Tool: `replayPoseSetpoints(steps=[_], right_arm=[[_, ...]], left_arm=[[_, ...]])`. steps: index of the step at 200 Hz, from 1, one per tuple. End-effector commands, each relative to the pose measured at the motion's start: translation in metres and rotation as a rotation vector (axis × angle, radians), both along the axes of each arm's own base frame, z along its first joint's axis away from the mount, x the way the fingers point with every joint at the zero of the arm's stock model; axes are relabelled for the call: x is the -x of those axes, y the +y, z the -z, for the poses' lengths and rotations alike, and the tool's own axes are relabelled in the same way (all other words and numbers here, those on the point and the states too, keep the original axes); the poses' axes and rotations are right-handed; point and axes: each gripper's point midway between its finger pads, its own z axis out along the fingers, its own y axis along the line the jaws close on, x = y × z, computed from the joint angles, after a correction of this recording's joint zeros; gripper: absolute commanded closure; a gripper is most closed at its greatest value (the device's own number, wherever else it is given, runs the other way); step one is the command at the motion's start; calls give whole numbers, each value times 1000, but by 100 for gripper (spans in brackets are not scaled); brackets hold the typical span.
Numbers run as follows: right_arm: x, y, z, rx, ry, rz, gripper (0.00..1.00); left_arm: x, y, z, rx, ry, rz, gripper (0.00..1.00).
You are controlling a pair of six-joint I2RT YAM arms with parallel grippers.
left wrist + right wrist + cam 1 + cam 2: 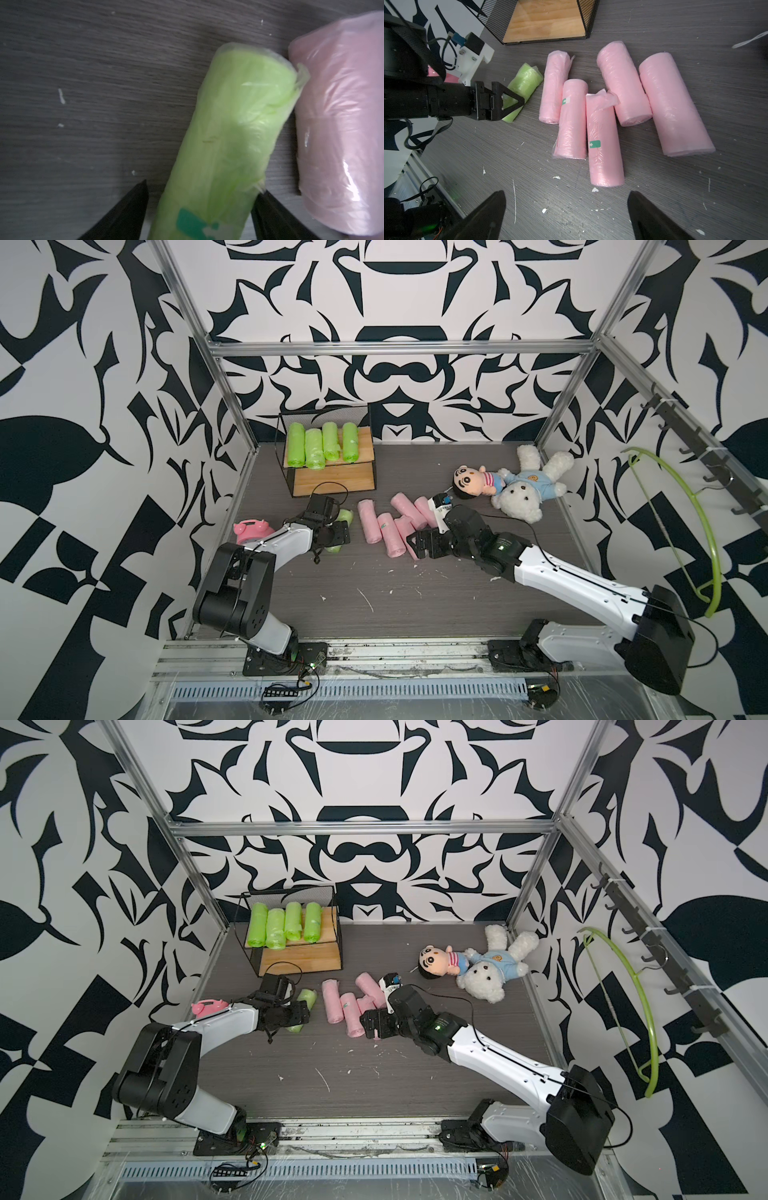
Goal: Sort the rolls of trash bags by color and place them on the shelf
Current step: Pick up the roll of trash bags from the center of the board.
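One lime-green roll (pixel 239 124) lies on the dark table beside a pink roll (pixel 332 124), their ends touching. My left gripper (pixel 203 188) is open and straddles the green roll: one finger touches it and the other stands slightly off. Several pink rolls (pixel 604 141) lie together mid-table, just beyond my right gripper (pixel 568 194), which is open over bare table with nothing between its fingers. In both top views the shelf (pixel 332 483) (pixel 303 961) stands at the back left. Several green rolls (pixel 324 443) lie side by side on its upper board, and its lower board is bare.
A pink alarm clock (pixel 249 529) sits left of my left arm. A doll (pixel 476 481) and a white teddy bear (pixel 528 485) lie at the back right. A green hanger (pixel 702 522) hangs on the right wall. White scraps (pixel 556 177) dot the table.
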Motion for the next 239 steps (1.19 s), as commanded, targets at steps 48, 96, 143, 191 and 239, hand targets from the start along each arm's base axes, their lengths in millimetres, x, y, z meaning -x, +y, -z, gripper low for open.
replayPoseSetpoints(steps=[48,96,143,191,239], right_arm=[[3,3,-4,25,-1,78,3],[3,-1,0,85,22,94,3],[-14,7,-17,147,-66,41,2],[-32,16,-45,86,-128,-5,2],[-50,0,-75,24,-186,-1,2]], left_arm=[[6,-6,10,33,-22,5,37],[11,-12,-9,52,-83,10,55],[16,-10,-46,84,-169,7,65],[30,-29,-117,178,-270,59,70],[19,-45,-225,232,-457,84,72]])
